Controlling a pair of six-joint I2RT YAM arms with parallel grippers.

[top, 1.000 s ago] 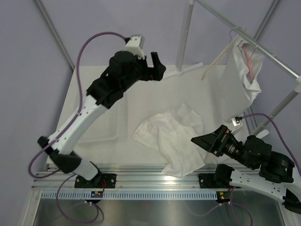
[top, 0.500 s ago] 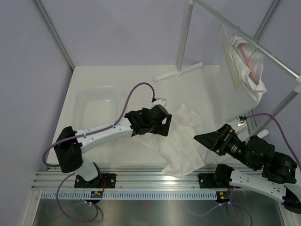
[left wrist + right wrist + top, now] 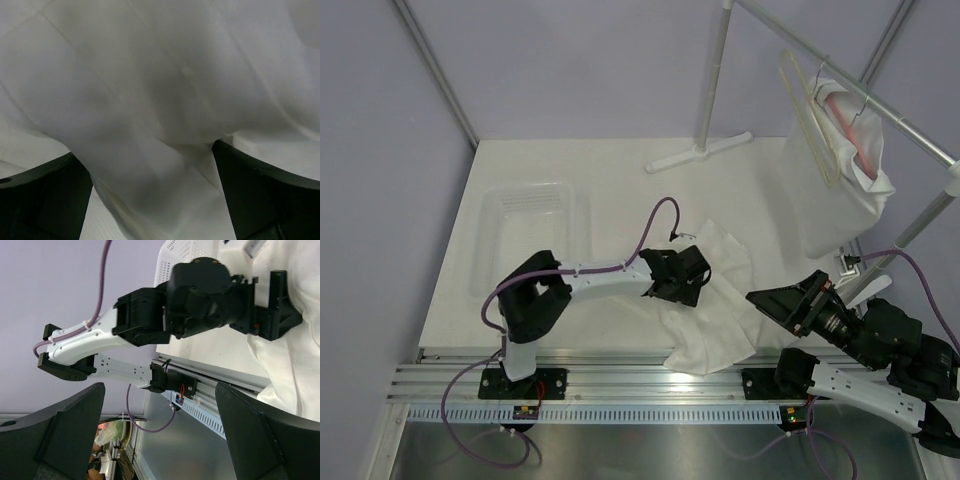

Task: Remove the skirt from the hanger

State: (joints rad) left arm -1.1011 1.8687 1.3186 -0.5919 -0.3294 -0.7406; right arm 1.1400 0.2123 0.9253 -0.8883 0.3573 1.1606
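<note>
Top external view: the white skirt [image 3: 715, 322] lies crumpled on the table [image 3: 610, 180], right of centre near the front edge and well apart from the hanger [image 3: 807, 115]. The pale hanger hangs from the slanted rail [image 3: 905, 128] at the far right. Just beside it on the same rail hangs a white garment on a pink [image 3: 850, 125] hanger.

A clear plastic bin [image 3: 485, 240] sits on the left of the table, apart from the skirt, and only its ribbed floor shows through.

The left gripper [image 3: 688, 278] is down on the skirt's left part. In its wrist view the fingers are spread wide, with white cloth filling the gap between them. The right gripper [image 3: 760, 298] hovers just beside the skirt's right edge, also spread wide and holding nothing.
</note>
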